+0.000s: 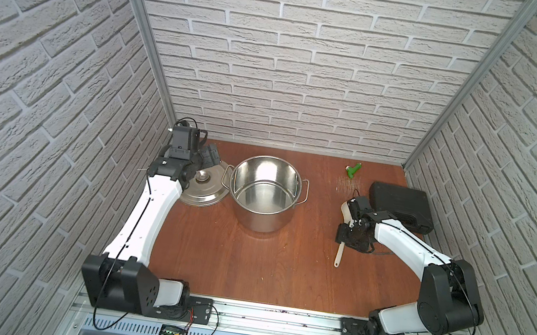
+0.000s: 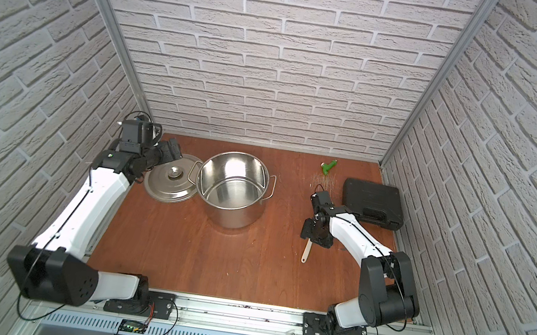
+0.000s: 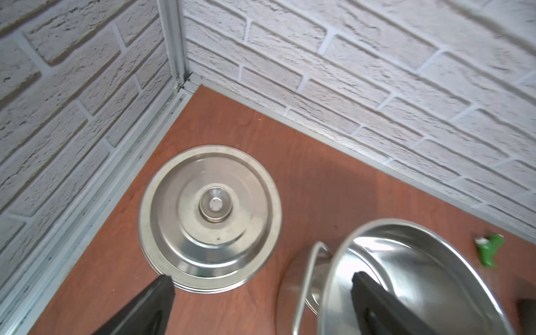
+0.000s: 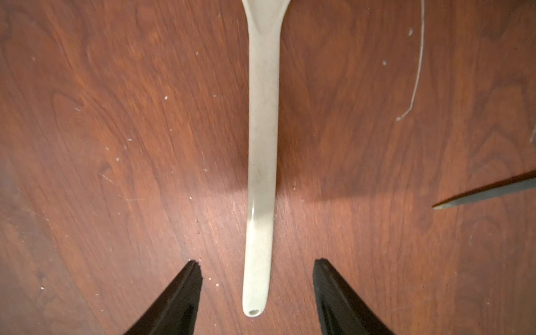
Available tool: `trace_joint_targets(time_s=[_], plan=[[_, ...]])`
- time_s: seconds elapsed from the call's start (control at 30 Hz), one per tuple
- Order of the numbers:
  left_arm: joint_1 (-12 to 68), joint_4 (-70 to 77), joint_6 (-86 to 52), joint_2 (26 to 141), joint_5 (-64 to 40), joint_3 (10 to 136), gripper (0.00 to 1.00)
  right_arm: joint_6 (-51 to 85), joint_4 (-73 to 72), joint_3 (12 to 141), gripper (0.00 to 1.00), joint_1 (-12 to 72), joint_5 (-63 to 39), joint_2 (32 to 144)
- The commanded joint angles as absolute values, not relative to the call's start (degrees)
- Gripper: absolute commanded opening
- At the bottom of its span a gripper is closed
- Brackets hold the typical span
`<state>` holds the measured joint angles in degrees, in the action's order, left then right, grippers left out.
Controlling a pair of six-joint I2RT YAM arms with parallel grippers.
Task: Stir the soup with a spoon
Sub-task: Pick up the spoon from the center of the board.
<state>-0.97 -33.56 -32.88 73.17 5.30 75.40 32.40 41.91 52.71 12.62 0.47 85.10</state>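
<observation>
Already uncovered, the steel pot [image 1: 265, 192] stands at centre frame in both top views, its lid [image 1: 203, 186] lying flat on the counter [image 1: 229, 265] just to its left. The spoon [image 1: 339, 255] lies on the counter at mid-right, well apart from the pot. The right fingers [image 4: 174, 298] straddle its handle near the end, spread and touching nothing; the left fingers [image 3: 150, 304] hang wide open and empty by the lid. Gripping, carrying and stirring all look yet to be done; no soup shows in the pot.
</observation>
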Motion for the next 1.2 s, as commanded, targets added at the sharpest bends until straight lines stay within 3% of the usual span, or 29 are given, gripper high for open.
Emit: trace_joint_targets(time_s=[0.0, 0.3, 0.47, 0.63, 1.17], plan=[[4.0, -32.9, -32.5, 69.0, 2.2, 74.2, 0.98, 32.3, 38.1, 52.6, 0.62, 11.8, -0.7, 86.9], [18.1, -35.0, -32.4, 61.9, 2.3, 73.3, 0.98, 32.2, 35.7, 54.5, 0.54, 11.0, -1.6, 92.3], [20.6, -36.4, -32.5, 60.4, 1.6, 72.5, 0.98, 32.3, 35.9, 54.4, 0.54, 11.0, -0.7, 92.9], [22.0, -36.5, -33.0, 60.2, 2.0, 71.8, 0.98, 32.4, 35.4, 52.2, 0.43, 11.0, -1.3, 92.7], [26.4, -34.5, -33.6, 63.4, 3.1, 72.7, 0.98, 31.0, 37.2, 57.8, 0.48, 9.9, 2.8, 97.9]])
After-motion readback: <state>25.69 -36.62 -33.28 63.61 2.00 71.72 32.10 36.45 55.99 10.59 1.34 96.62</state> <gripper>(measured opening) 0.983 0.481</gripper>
